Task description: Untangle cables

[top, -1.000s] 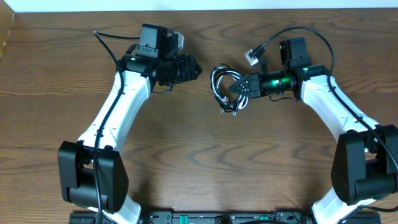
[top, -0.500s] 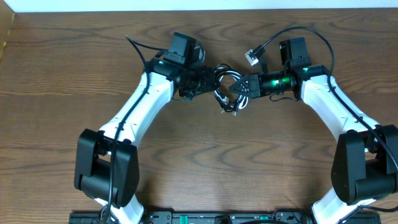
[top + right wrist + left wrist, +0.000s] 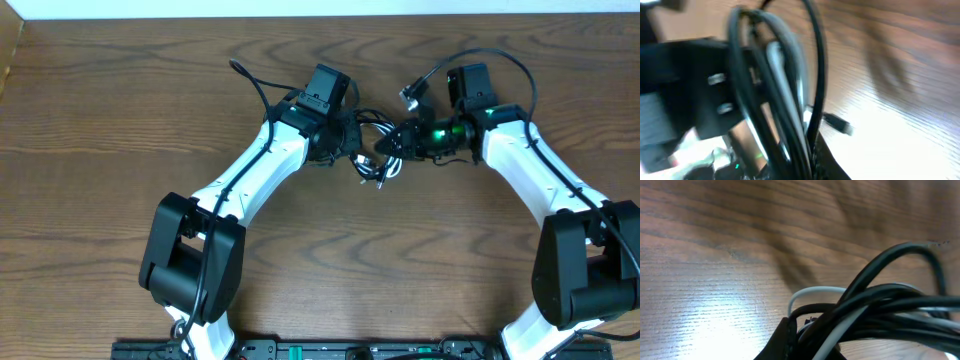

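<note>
Brown wooden bench [image 3: 90, 200]: the cables [image 3: 372, 160] sit midway along, nearer the far edge, pinched by the right gripper [image 3: 388, 146]. The left gripper [image 3: 352, 140] has swung in from the left to meet them. It is closed. A two-handed pull looks close.

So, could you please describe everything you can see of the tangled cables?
The cables are two thin, flexible-looking cords, one white and one black, wound together in a small tangled coil. It sits between both grippers, over the far middle of the wooden table. The right gripper appears to pinch it; the left gripper is against its other side, grip closed. A small plug sticks out from the loops.
</note>
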Controlling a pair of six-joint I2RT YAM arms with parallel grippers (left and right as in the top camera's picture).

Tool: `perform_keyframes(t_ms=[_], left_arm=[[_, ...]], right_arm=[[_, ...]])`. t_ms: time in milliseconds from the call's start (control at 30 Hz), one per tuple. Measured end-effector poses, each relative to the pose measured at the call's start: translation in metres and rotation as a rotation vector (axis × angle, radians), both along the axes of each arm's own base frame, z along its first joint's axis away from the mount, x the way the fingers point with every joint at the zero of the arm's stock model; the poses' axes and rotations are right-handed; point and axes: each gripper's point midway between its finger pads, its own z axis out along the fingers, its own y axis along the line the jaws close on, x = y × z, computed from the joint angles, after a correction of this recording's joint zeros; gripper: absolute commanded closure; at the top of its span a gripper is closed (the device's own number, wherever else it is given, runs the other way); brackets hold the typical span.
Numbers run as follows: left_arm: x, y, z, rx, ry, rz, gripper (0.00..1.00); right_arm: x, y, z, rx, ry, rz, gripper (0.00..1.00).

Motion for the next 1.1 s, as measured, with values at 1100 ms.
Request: perform_keyframes(t_ms=[1100], left_arm=[[0.032, 0.083, 0.045, -0.324, -0.099, -0.165, 0.93]], right_arm=[[-0.026, 0.001, 0.005, -0.048, -0.271, 0.336, 0.99]])
